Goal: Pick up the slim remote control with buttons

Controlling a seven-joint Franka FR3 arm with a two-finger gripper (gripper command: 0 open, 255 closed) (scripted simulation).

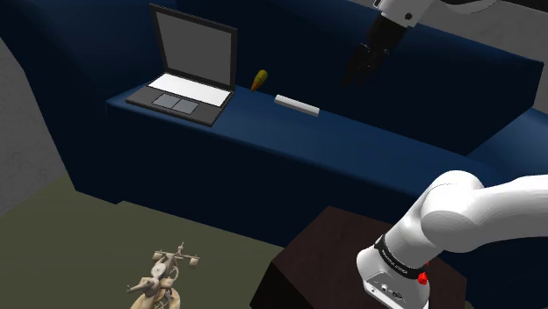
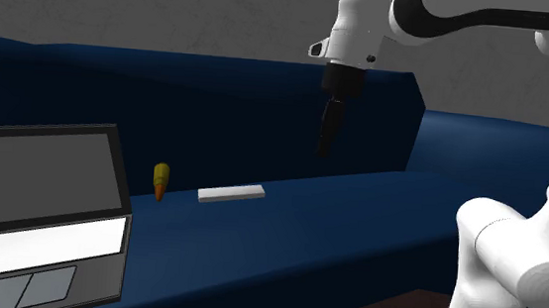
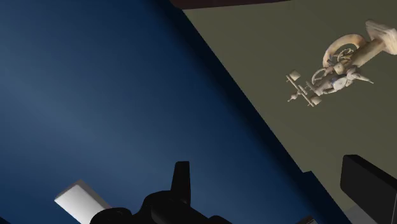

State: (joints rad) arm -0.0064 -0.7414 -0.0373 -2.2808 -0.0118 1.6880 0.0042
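"On the blue sofa seat [image 1: 378,154], where does the target lie?"

"The slim pale remote [image 1: 297,105] lies flat near the laptop [image 1: 186,83], with free room on every side. I hold the gripper [image 1: 353,75] well above it, fingers apart and empty. I judge that leaves room for a straight descent."

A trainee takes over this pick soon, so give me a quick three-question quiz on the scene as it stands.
1. True or false: the gripper is touching the remote.
2. What lies between the laptop and the remote? A) an orange cone-shaped object B) a mug C) a book
3. Fill in: the remote lies on the blue ____.
Key: 1 false, the gripper hangs open above it, apart; 2 A; 3 sofa.
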